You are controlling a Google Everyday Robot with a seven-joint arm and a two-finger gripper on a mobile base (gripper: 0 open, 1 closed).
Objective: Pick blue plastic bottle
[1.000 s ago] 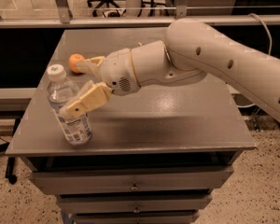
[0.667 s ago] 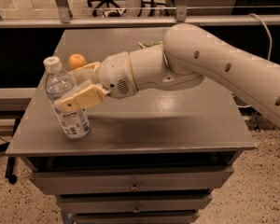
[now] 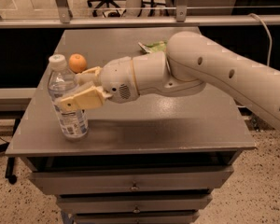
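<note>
The blue plastic bottle [image 3: 73,122] is clear with a white cap and a blue-and-white label. It stands slightly tilted at the table's front left. My gripper [image 3: 70,90] reaches in from the right at the bottle's mid-height. Its near finger [image 3: 81,99] crosses the front of the bottle and the far finger [image 3: 86,73] sits behind it, so the fingers are shut on the bottle. The bottle's base is at or just above the table top [image 3: 177,125].
An orange fruit [image 3: 77,62] sits just behind the bottle and gripper. A green packet [image 3: 151,46] lies at the back, partly hidden by my arm. The table's left and front edges are close to the bottle. Drawers are below the top.
The gripper and the bottle have shifted slightly left together. The bottle stays between the fingers and leans a little.
</note>
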